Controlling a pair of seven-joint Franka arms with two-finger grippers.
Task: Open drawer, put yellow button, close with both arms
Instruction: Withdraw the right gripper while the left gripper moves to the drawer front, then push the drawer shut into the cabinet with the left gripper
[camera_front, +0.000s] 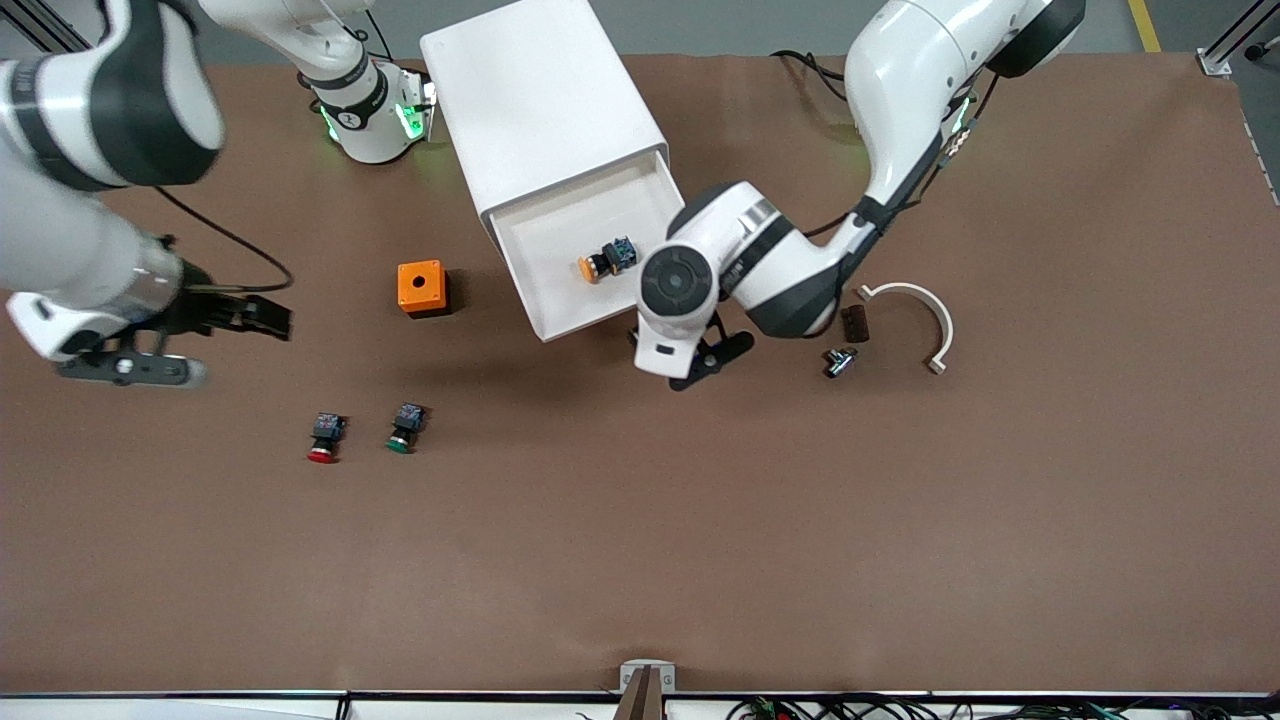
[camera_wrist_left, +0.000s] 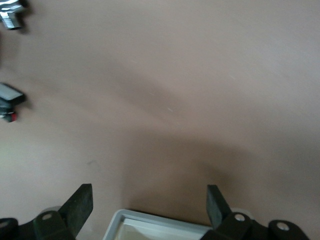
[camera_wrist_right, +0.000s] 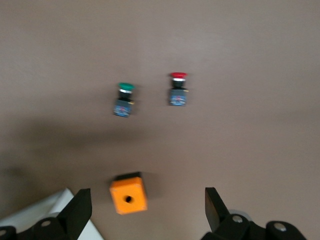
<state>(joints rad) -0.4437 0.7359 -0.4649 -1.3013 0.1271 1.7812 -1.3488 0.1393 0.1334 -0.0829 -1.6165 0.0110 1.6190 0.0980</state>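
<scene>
The white cabinet lies with its top drawer pulled out. The yellow button lies on its side inside the drawer, near the left arm's end. My left gripper is open and empty, well above the table just past the drawer's front corner. The drawer's front rim shows between its fingers in the left wrist view. My right gripper is open and empty, up over the table toward the right arm's end, beside the orange box.
The orange box with a hole sits beside the drawer. A red-capped button and a green-capped button lie nearer the front camera. A white curved piece, a brown block and a small metal part lie by the left arm.
</scene>
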